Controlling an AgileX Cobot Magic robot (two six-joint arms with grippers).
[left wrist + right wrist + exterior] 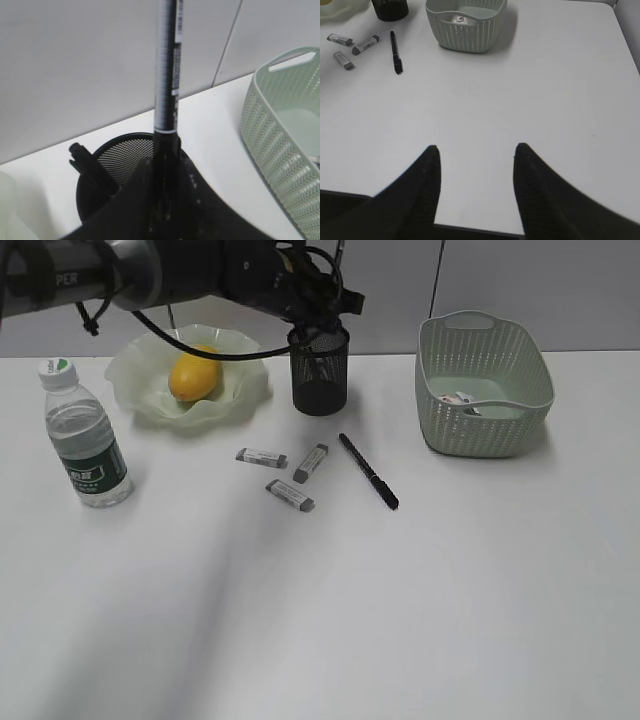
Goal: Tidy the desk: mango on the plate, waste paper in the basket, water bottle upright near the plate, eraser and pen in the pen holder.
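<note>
Left claw [165, 200] around slim cylindrical pen [167, 75]

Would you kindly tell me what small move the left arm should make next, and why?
Probably lower the pen a little, then open the left pincer. The pincer grips the pen upright just above the pen holder, where another pen already stands, so a short drop should seat it inside.

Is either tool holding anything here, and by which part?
The left tool grips a pen by its dark lower end, upright over the pen holder. The right tool is open and empty above the desk.
</note>
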